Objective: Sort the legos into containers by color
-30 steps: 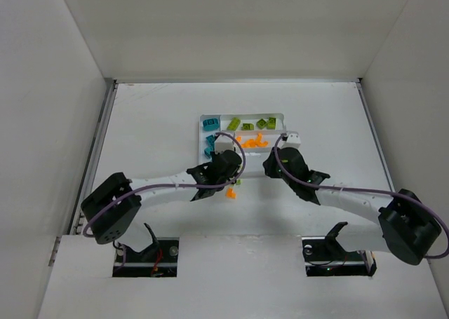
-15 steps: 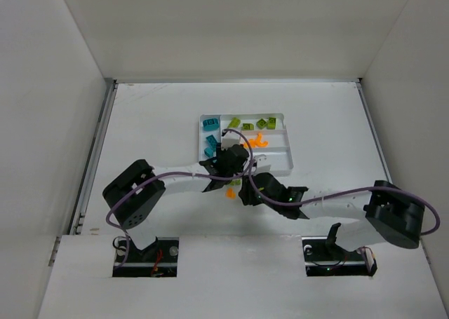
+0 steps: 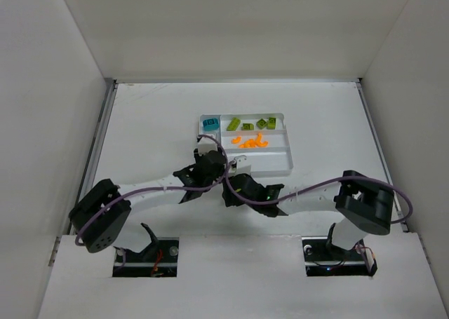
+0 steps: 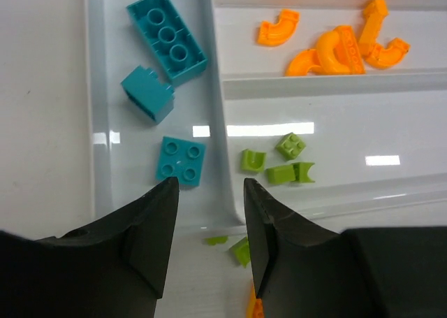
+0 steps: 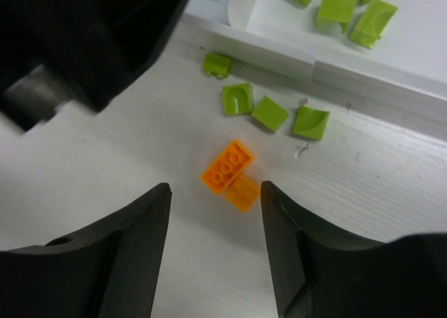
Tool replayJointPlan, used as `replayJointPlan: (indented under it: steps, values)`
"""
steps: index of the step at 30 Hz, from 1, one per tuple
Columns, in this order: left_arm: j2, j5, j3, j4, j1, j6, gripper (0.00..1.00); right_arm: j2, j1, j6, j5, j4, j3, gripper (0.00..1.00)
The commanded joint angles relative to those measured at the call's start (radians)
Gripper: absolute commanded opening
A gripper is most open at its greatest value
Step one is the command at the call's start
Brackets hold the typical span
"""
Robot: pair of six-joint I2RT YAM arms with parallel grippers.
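Note:
The white tray (image 4: 216,87) holds at least four teal legos (image 4: 167,37) in its narrow crosswise section. Orange curved pieces (image 4: 335,45) lie in one long section, small lime pieces (image 4: 279,161) in the one beside it. My left gripper (image 4: 209,185) hovers open and empty over the tray's near wall (image 3: 210,158). Two orange bricks (image 5: 227,165) lie on the table just outside the tray, with several lime bits (image 5: 269,113) beside them. My right gripper (image 5: 215,189) hangs open right above the orange bricks, touching nothing. In the top view the arms hide these loose pieces.
The two arms cross close together by the tray's near-left corner (image 3: 203,166); the left arm's dark body (image 5: 91,31) fills the right wrist view's top left. Low tray walls (image 5: 293,56) border the loose pieces. White enclosure walls surround the table.
The right arm swung from the tray's right side to its near-left corner, and its gripper opened. The left gripper went over the teal section, opened and drew back a little.

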Motion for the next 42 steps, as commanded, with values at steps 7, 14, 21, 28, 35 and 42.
replayJointPlan:
  steps: [7,14,21,28,35,42]
  values:
    - [-0.179,-0.005,-0.169,-0.016,0.055,-0.064,0.39,0.109,0.009,0.037,0.121,-0.118,0.155,0.54]
    - [-0.260,-0.005,-0.237,-0.049,0.052,-0.094,0.38,0.169,0.015,0.046,0.125,-0.141,0.200,0.31]
    - [-0.313,-0.003,-0.267,-0.075,0.008,-0.126,0.38,0.062,0.041,0.049,0.147,-0.144,0.177,0.16]
    - [-0.245,-0.018,-0.217,-0.047,-0.086,-0.167,0.38,-0.145,-0.049,-0.009,0.106,-0.113,0.134,0.16]
    - [-0.136,-0.026,-0.169,0.020,-0.150,-0.190,0.38,-0.060,-0.327,-0.101,0.021,-0.004,0.196,0.17]
    - [-0.076,-0.029,-0.131,0.051,-0.162,-0.187,0.41,0.129,-0.488,-0.109,-0.033,0.022,0.333,0.17]
